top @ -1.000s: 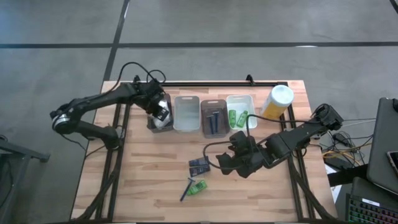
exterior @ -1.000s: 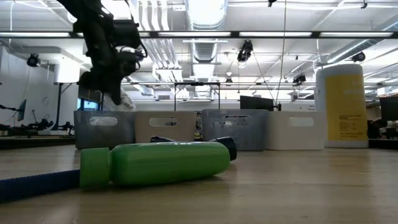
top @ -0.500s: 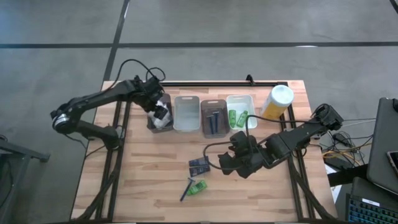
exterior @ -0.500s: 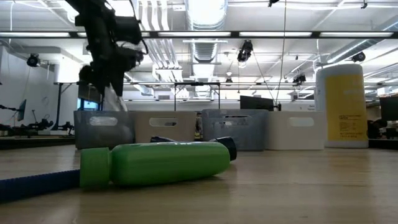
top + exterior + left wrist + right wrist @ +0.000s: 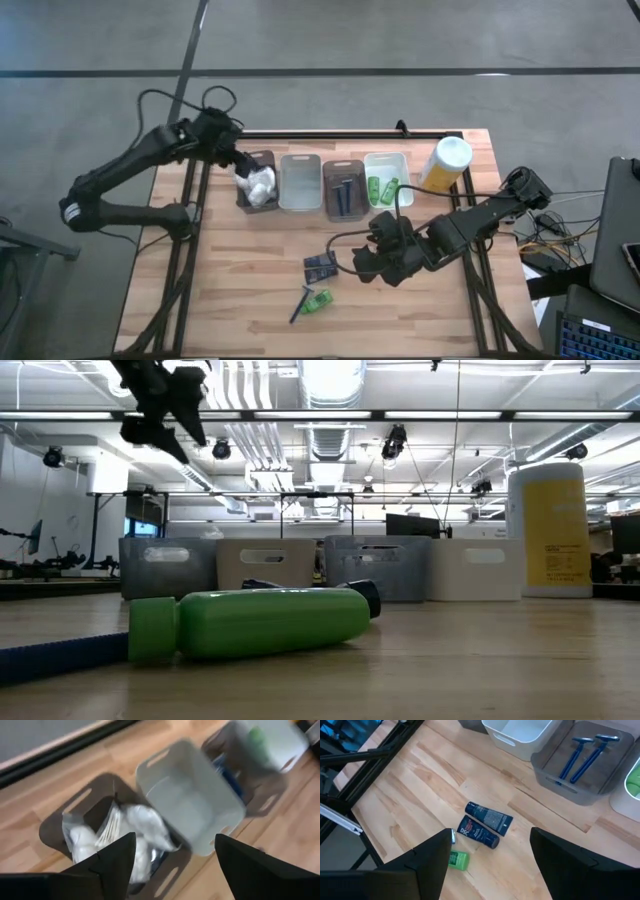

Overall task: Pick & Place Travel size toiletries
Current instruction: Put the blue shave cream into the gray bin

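Observation:
White puffy bundles (image 5: 125, 835) lie in the dark bin (image 5: 258, 185) at the left end of the bin row. My left gripper (image 5: 232, 160) hangs open above that bin's far left side, empty, its fingers (image 5: 115, 860) wide apart. Two dark tubes (image 5: 485, 825) lie side by side on the table's middle. A green mini bottle (image 5: 318, 300) and a blue razor (image 5: 300, 303) lie nearer the front edge. My right gripper (image 5: 360, 262) hovers open just right of the tubes, above the table, with nothing between its fingers.
Right of the dark bin stand a clear bin (image 5: 300, 182), a grey bin with two blue razors (image 5: 582, 755) and a white bin with green bottles (image 5: 385, 185). A yellow canister (image 5: 445, 162) stands at the far right. Bare wood lies front left.
My left gripper has opened and let a white bundle drop into the dark bin. It has then risen and drawn back toward the table's far left corner. The bundle now rests in the bin with the others.

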Robot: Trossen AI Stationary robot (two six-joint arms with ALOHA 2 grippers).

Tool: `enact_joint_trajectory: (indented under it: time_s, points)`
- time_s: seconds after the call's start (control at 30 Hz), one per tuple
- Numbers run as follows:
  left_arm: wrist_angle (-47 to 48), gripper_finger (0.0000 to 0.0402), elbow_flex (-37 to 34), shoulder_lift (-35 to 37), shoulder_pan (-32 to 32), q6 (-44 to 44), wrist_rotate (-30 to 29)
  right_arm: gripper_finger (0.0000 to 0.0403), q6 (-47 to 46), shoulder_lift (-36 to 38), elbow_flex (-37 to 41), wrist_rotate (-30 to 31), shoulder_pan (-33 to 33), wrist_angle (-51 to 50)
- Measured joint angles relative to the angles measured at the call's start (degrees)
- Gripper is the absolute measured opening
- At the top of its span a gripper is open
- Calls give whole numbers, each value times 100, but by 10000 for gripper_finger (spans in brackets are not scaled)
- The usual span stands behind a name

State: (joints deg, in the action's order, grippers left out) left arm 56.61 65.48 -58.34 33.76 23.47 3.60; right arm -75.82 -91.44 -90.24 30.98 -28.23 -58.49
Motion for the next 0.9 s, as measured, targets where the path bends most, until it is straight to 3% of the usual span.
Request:
enact_joint_trajectory:
  time_s: [0.2, 0.33, 0.5, 0.63, 0.9]
  points:
    - [-8, 276, 319, 477, -6, 161, 77, 250, 583, 16, -27, 1, 4, -28]
    - [-287, 274, 354, 794, -95, 504, 718, 245, 740, 44, -37, 2, 2, -8]
    - [-1283, 273, 354, 1038, -278, 925, 1374, 250, 784, 28, -37, 4, 2, 41]
    - [-1982, 273, 354, 1150, -324, 1072, 1470, 263, 701, 17, -37, 4, 2, 43]
    - [-2351, 273, 353, 1121, -323, 1105, 1495, 291, 696, 15, -37, 4, 2, 54]
